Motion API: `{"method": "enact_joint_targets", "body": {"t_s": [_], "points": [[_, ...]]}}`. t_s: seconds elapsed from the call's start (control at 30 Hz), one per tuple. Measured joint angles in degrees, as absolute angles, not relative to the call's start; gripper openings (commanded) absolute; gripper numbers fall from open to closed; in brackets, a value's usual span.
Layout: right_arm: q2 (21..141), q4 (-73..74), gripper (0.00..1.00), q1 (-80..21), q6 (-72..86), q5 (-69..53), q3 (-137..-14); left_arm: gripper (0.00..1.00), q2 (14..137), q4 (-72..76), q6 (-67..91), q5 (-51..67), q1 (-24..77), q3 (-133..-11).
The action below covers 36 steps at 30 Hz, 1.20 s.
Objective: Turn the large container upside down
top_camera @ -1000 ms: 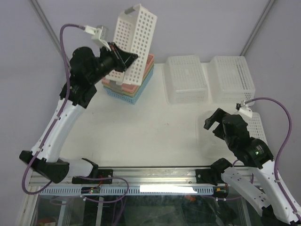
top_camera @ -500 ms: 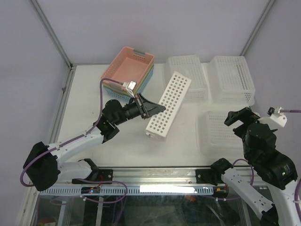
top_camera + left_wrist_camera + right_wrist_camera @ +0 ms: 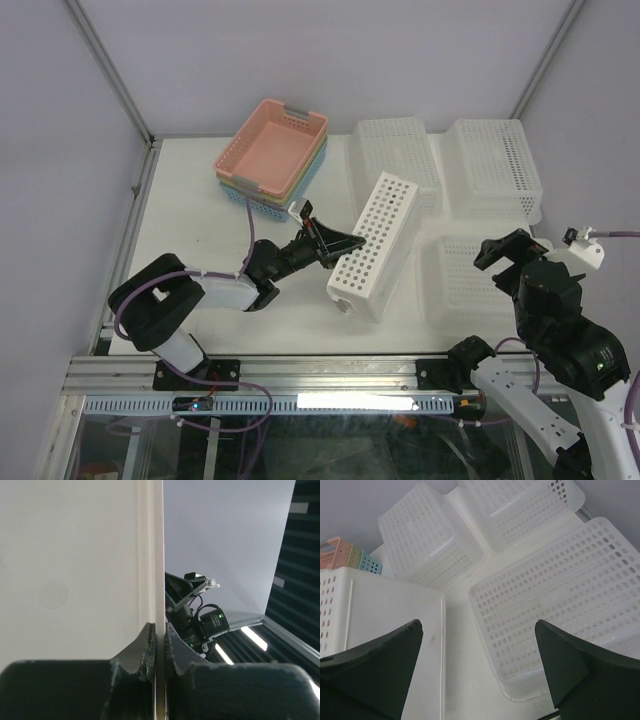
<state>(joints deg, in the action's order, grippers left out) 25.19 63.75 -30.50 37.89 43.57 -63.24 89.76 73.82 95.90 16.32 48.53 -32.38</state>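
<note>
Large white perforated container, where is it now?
Top view: the white perforated container is at the table's centre-right, pinched by the left gripper, left of the nearest translucent basket.

Top external: high behind the bases, steeply down over the whole table.
Left wrist: hard against the large container wall, facing the right arm.
Right wrist: close, down toward 11 o'clock.
Shared: large container, all three.

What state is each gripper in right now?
Left gripper: closed, pinching a wall of the large white container.
Right gripper: open, holding nothing.
</note>
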Motion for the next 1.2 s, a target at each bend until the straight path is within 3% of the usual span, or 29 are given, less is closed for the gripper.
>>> {"method": "enact_joint_targets", "body": {"t_s": [0.53, 0.63, 0.8, 0.9, 1.07, 1.2], "points": [[25.2, 63.7, 0.99, -30.5, 38.5, 42.4, -62.0, 0.0, 100.0, 79.1, 102.6, 6.4, 51.0, -25.7], [25.2, 63.7, 0.99, -30.5, 38.5, 42.2, -62.0, 0.19, 101.7, 79.9, 103.2, 5.9, 51.0, -25.9], [25.1, 63.7, 0.99, -30.5, 38.5, 42.2, -61.8, 0.76, 102.3, 80.0, 102.3, 5.5, 51.0, -22.9], [25.1, 63.7, 0.99, -30.5, 38.5, 42.1, -60.8, 0.98, 102.7, 79.9, 101.2, 5.6, 51.0, -19.2], [25.1, 63.4, 0.99, -30.5, 38.5, 41.4, -59.6, 0.99, 100.5, 77.7, 97.4, 6.5, 51.0, -18.1], [25.1, 62.8, 0.99, -30.5, 38.5, 41.1, -59.4, 0.99, 89.6, 65.8, 90.0, 6.5, 51.0, -19.7]]}}
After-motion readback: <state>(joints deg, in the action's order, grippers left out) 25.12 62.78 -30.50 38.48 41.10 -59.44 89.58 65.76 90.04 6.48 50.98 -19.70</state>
